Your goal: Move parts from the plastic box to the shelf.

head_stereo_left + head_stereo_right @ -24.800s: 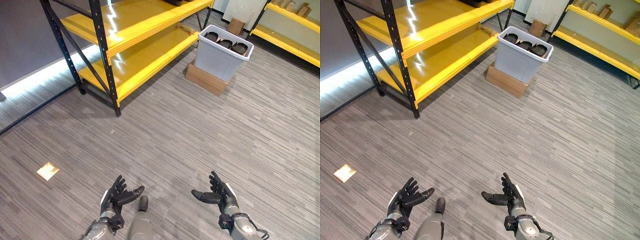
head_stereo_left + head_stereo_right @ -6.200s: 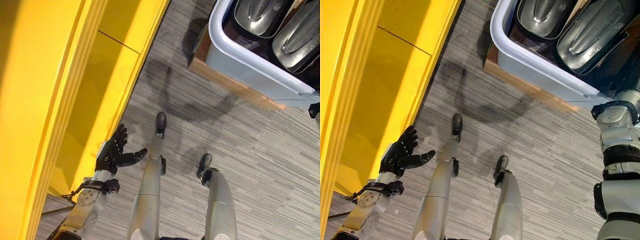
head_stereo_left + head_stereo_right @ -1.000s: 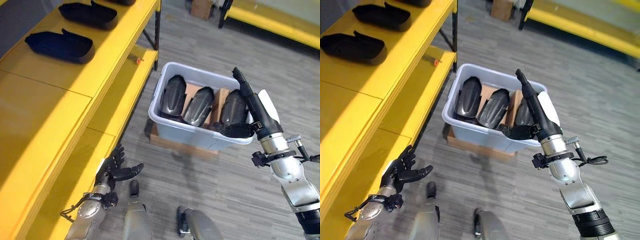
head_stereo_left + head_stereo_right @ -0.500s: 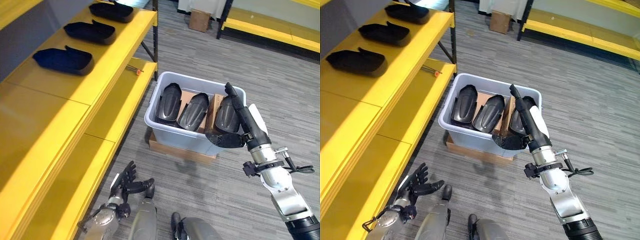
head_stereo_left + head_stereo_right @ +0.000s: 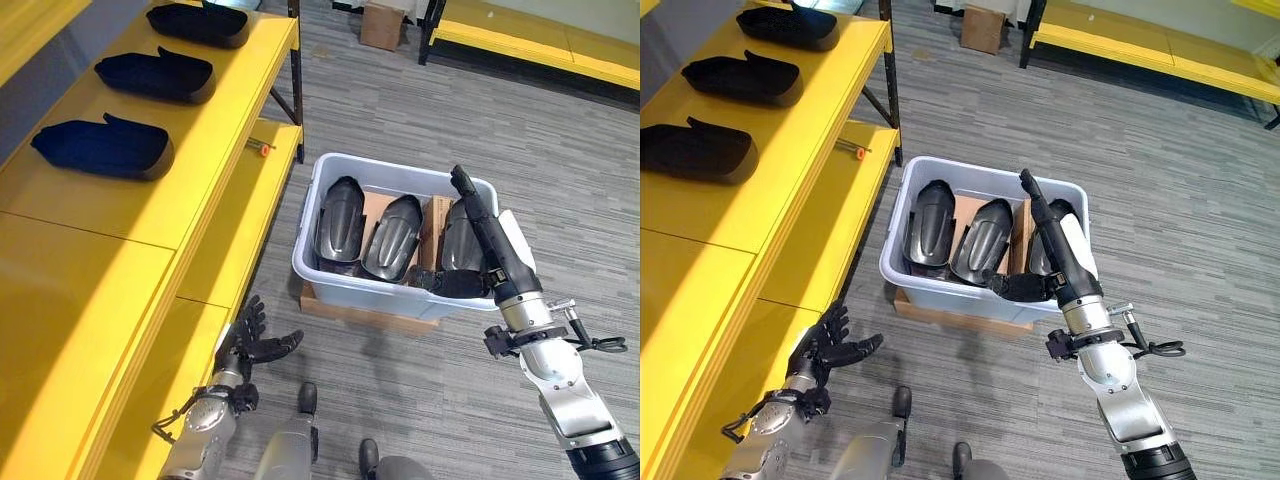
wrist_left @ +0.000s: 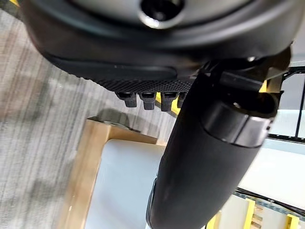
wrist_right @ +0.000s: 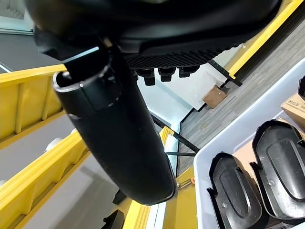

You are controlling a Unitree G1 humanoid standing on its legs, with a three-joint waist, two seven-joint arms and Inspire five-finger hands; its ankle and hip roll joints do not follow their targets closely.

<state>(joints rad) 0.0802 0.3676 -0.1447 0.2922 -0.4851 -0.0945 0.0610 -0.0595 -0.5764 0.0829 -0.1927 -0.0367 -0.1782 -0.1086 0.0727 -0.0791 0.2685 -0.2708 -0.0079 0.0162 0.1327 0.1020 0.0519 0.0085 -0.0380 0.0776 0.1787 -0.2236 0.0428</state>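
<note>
right robot hand (image 5: 485, 235) now higher, straight-fingered over plastic box (image 5: 340, 288) of dark parts (image 5: 340, 220)

A yellow shelf (image 5: 190, 190) with black uprights is seen along the left side. On its upper board three black parts (image 5: 100, 148) are laid in a row, well apart from one another. On the lower board a small orange-tipped tool (image 5: 258, 148) is seen near the edge. The grey striped floor (image 5: 600, 180) is set with a flat cardboard base (image 5: 355, 312), on which the plastic box (image 5: 340, 285) is stood. A cardboard carton (image 5: 382, 25) is placed on the floor farther back, beside a second yellow shelf (image 5: 540, 50).
</note>
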